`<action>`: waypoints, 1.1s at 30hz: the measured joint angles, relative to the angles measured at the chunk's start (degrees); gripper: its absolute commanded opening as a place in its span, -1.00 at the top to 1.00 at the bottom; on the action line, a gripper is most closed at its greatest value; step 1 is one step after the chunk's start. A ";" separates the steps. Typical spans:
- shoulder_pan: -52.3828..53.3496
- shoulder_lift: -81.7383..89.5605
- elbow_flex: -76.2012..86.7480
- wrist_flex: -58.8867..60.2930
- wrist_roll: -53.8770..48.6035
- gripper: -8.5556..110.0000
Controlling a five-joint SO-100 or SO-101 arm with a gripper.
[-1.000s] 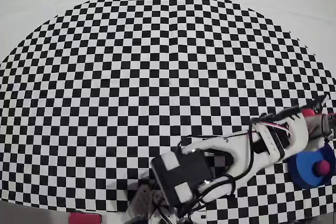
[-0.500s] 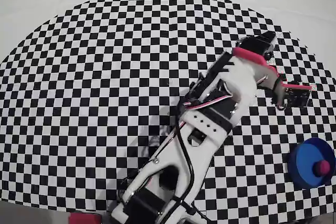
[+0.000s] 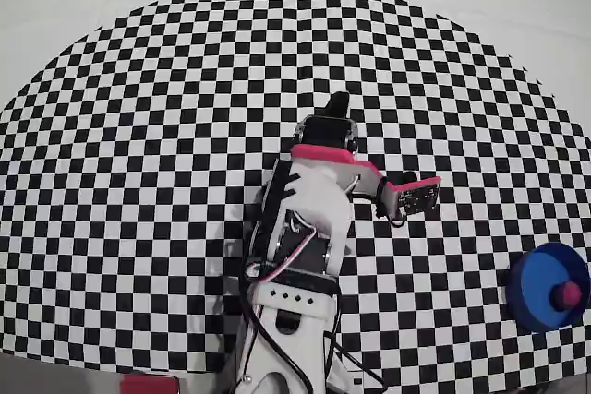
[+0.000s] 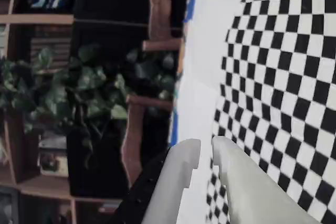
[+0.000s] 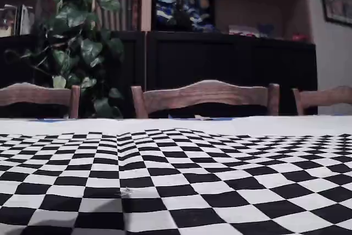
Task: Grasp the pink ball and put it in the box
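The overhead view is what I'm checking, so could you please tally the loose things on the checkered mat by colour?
Pink: 1, the pink ball, lying inside the container.
Blue: 1, the round blue container, near the right edge of the mat.
Total: 2.

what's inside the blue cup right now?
In the overhead view, the small matte pink ball sits inside the round blue cup, toward its right side. The floor beneath the ball is covered.
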State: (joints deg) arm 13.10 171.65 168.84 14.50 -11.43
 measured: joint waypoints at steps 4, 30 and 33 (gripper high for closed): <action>-4.04 9.40 5.71 5.89 0.53 0.85; -10.99 13.71 9.05 31.46 6.33 0.85; -10.99 13.71 9.05 31.46 6.33 0.85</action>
State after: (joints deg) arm 2.11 185.36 177.89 45.97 -5.10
